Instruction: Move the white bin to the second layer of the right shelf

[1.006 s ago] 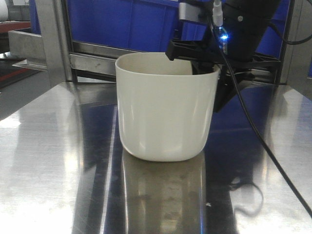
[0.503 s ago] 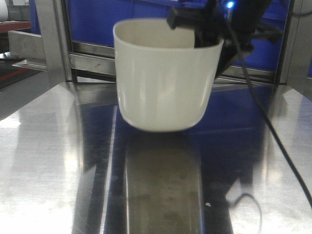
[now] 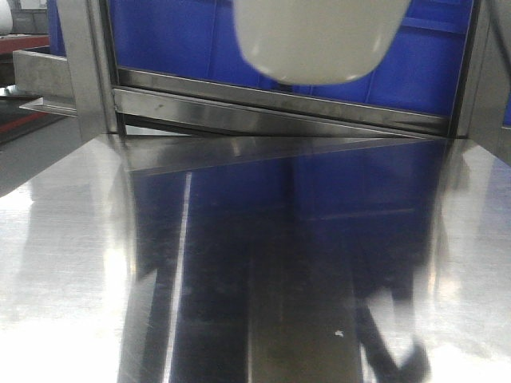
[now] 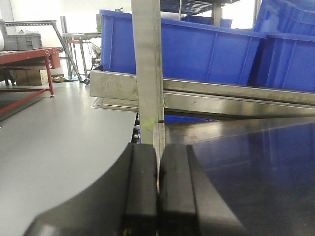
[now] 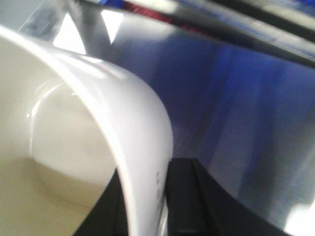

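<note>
We see the white bin (image 3: 319, 40) up in the air, well above the shiny table (image 3: 80, 239). Only its round bottom part shows, at the top of the front view. The rest is cut off by the picture's edge. Behind the bin stand big blue crates (image 3: 168, 40). Under them a long steel bar (image 3: 279, 100) runs along the back of the table.

In the right wrist view, the right gripper (image 5: 145, 196) holds the bin by its wall. Its jaws pinch the rim, with one black finger inside the bin and one outside. We look down into the bin's smooth round bottom. This picture is a bit blurry.

In the left wrist view, the left gripper (image 4: 157, 196) sits low, near the table's left edge. Its jaws are pressed flat together, pad against pad. Just ahead of it a steel post (image 4: 147, 73) stands straight up, with more blue crates behind it.
</note>
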